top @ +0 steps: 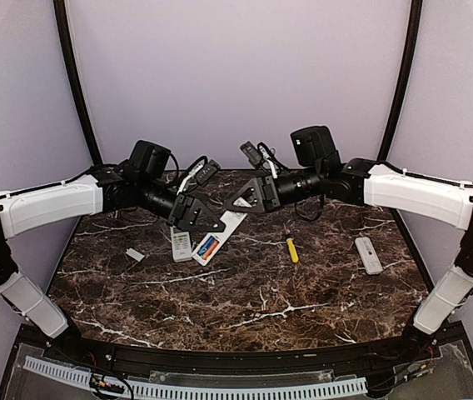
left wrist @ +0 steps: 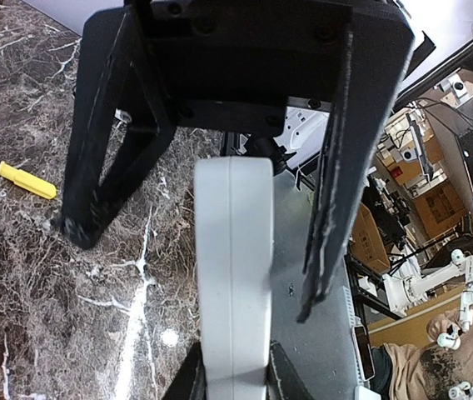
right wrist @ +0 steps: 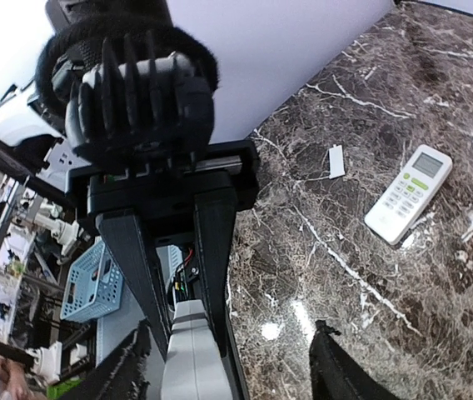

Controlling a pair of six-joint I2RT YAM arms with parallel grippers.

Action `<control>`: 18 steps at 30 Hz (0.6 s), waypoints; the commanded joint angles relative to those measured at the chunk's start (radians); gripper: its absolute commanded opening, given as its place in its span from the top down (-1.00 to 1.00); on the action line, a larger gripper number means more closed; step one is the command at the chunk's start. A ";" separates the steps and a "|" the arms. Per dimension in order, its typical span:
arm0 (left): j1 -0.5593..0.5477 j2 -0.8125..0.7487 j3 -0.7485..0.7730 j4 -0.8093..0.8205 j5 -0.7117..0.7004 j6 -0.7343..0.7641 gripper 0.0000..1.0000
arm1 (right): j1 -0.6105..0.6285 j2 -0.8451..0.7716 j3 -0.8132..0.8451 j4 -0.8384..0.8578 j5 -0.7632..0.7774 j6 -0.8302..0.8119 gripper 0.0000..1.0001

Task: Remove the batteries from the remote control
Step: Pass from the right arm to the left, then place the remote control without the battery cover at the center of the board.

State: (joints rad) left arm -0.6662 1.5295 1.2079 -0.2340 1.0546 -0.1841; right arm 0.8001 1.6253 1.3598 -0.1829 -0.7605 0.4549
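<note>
A white remote control (top: 231, 222) hangs tilted above the middle of the table, its back open. Orange and blue batteries (top: 208, 246) lie in its compartment. My left gripper (top: 217, 225) is shut on the middle of it. In the left wrist view the remote control (left wrist: 232, 267) runs edge-on, pinched between my left gripper's (left wrist: 235, 377) own fingertips. My right gripper (top: 230, 206) faces the left one, open, its fingers wide of the remote on both sides. In the right wrist view the remote control (right wrist: 191, 362) shows between the left fingers, and my right gripper (right wrist: 228, 367) holds nothing.
A second white remote (top: 181, 244) (right wrist: 407, 193) lies face up just left of the held one. A small white cover (top: 135, 255) (right wrist: 336, 161) lies further left. A yellow-handled tool (top: 292, 250) (left wrist: 24, 179) and a third remote (top: 368, 254) lie to the right.
</note>
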 commanded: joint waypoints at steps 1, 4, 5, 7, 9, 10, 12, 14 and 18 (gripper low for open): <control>-0.006 -0.032 -0.030 0.041 0.009 -0.036 1.00 | -0.021 -0.076 -0.039 0.058 0.082 0.022 -0.47; -0.006 -0.053 -0.077 0.133 -0.060 -0.141 1.00 | -0.047 -0.128 -0.095 0.113 0.143 0.056 -0.64; -0.005 -0.056 -0.106 0.156 -0.110 -0.168 1.00 | -0.055 -0.148 -0.118 0.129 0.171 0.068 -0.68; -0.005 -0.063 -0.149 0.216 -0.210 -0.257 1.00 | -0.067 -0.186 -0.156 0.144 0.245 0.084 -0.75; -0.005 -0.058 -0.190 0.277 -0.323 -0.358 1.00 | -0.069 -0.222 -0.190 0.141 0.327 0.093 -0.78; -0.005 -0.055 -0.207 0.315 -0.356 -0.428 1.00 | -0.070 -0.237 -0.204 0.136 0.361 0.098 -0.79; -0.005 -0.042 -0.272 0.386 -0.434 -0.528 1.00 | -0.069 -0.260 -0.224 0.126 0.416 0.108 -0.79; -0.006 -0.021 -0.310 0.445 -0.499 -0.620 1.00 | -0.069 -0.281 -0.246 0.123 0.453 0.116 -0.79; -0.017 0.031 -0.339 0.496 -0.590 -0.710 1.00 | -0.069 -0.313 -0.281 0.114 0.500 0.130 -0.79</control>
State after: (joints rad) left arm -0.6682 1.5265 0.8940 0.1291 0.6121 -0.7185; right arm 0.7311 1.3434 1.1137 -0.0830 -0.3614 0.5598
